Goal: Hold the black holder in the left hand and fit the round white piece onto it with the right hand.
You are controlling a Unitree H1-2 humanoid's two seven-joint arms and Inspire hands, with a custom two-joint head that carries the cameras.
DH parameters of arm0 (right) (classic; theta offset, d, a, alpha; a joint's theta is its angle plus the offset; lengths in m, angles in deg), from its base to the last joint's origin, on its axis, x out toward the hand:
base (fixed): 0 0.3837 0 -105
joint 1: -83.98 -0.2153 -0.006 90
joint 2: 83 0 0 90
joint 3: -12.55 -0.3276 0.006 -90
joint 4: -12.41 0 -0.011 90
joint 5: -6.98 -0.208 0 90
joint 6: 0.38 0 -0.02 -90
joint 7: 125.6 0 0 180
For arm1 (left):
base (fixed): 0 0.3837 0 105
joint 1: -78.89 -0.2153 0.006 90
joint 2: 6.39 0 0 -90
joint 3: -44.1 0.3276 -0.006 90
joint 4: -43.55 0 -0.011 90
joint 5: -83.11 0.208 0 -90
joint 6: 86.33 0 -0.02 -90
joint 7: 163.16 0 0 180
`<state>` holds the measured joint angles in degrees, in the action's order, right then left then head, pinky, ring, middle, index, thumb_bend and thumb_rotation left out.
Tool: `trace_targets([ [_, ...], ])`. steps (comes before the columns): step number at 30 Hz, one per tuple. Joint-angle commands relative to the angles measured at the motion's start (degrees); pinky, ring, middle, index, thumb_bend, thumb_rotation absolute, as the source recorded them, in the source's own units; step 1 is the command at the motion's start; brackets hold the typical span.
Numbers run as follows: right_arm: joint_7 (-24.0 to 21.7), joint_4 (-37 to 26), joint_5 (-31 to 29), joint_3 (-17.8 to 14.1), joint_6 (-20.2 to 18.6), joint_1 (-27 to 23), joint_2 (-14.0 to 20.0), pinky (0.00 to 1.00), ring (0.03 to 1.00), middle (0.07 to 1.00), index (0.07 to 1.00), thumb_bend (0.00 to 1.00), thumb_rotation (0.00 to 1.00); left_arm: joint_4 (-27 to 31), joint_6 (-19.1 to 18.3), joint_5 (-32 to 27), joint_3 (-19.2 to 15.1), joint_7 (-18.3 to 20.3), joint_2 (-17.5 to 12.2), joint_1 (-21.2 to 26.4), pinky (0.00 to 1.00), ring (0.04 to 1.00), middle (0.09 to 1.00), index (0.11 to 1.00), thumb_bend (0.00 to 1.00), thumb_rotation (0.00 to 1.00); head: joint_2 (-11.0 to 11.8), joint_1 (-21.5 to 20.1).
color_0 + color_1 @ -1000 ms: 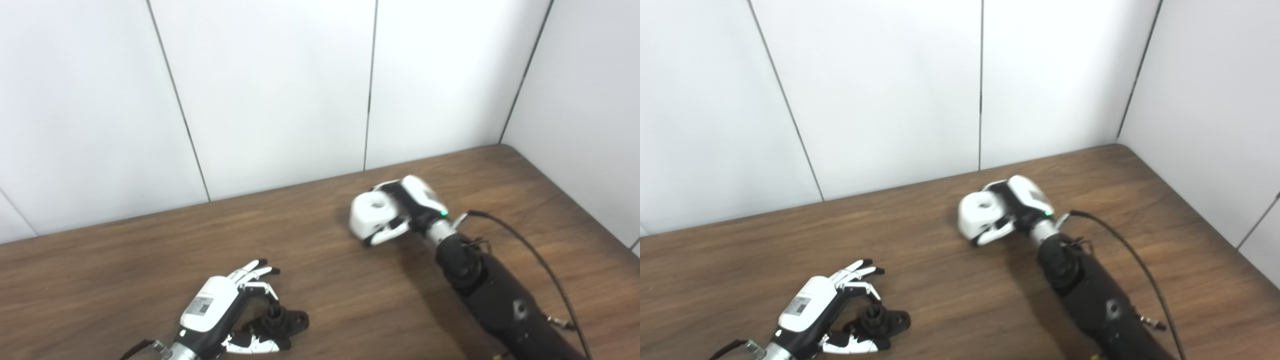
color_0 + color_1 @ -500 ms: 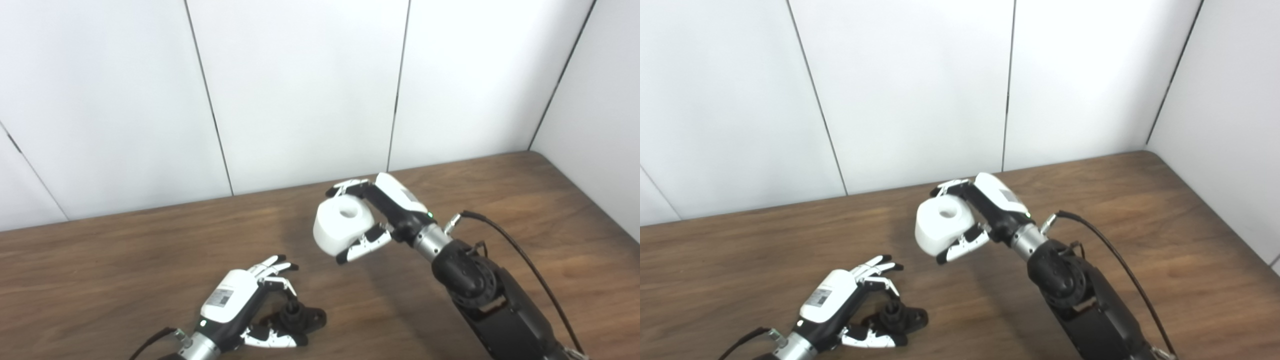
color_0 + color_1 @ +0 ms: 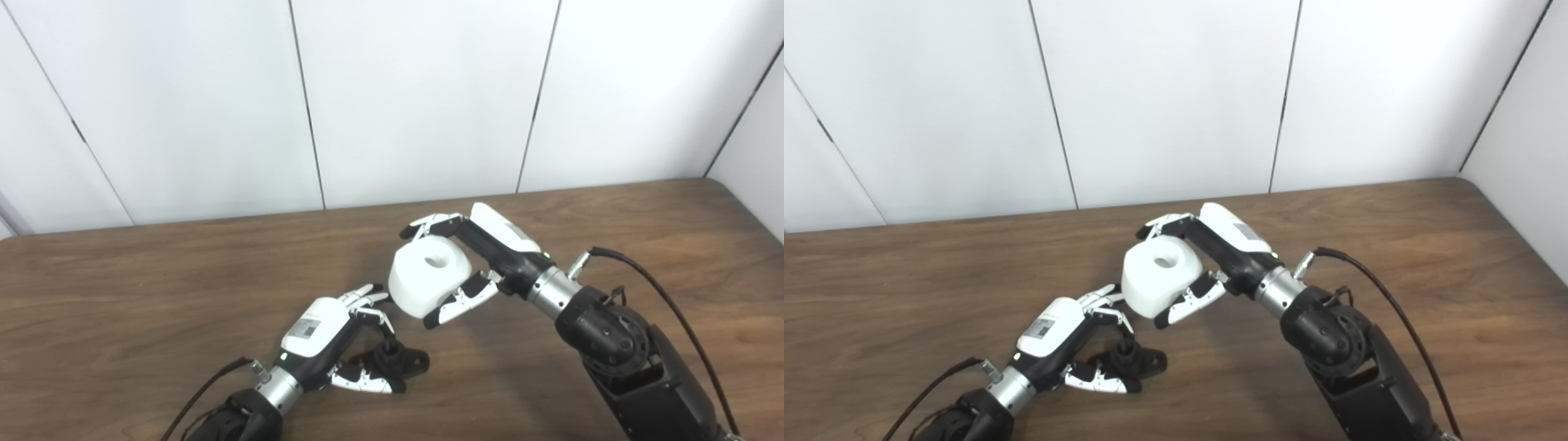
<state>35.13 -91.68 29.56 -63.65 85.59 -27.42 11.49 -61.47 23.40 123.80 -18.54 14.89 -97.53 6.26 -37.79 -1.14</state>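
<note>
The right robot hand [image 3: 484, 257] gripped the white piece [image 3: 429, 275] just above the black holder [image 3: 395, 361], which the left robot hand [image 3: 327, 340] clasped on the table [image 3: 122, 294].

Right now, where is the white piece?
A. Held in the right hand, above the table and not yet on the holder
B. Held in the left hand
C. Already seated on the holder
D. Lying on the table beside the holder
A: the right hand grips the white piece in the air, apart from the holder, which sits low at the left hand.
</note>
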Motion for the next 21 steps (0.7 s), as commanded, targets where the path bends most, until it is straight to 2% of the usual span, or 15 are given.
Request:
trace_targets([
  [1, -0.6, -2.7, -1.2, 0.0, 0.5, -1.6, -0.2, 0.66, 0.782, 0.764, 0.481, 0.52, 0.13, -5.0, -1.5, 1.1, 1.6, 1.0, 0.8, -4.3, 0.9, 0.948, 0.866, 0.478, 0.52, 0.06, -0.1, 0.0],
  [6, -1.5, -2.0, -1.3, 0.6, 1.2, -1.3, -0.7, 0.66, 0.776, 0.766, 0.48, 0.52, 0.13, -4.0, -3.0, 1.2, 1.6, 2.2, 1.1, -4.5, 0.91, 0.954, 0.869, 0.478, 0.52, 0.06, -0.3, 0.4],
  [21, -2.8, 1.4, 0.6, 3.8, 2.2, -0.7, -0.9, 0.66, 0.781, 0.773, 0.481, 0.52, 0.13, -4.2, -3.2, 1.8, 1.9, 1.7, 1.7, -4.4, 0.92, 0.955, 0.871, 0.478, 0.52, 0.06, -0.9, 1.0],
])
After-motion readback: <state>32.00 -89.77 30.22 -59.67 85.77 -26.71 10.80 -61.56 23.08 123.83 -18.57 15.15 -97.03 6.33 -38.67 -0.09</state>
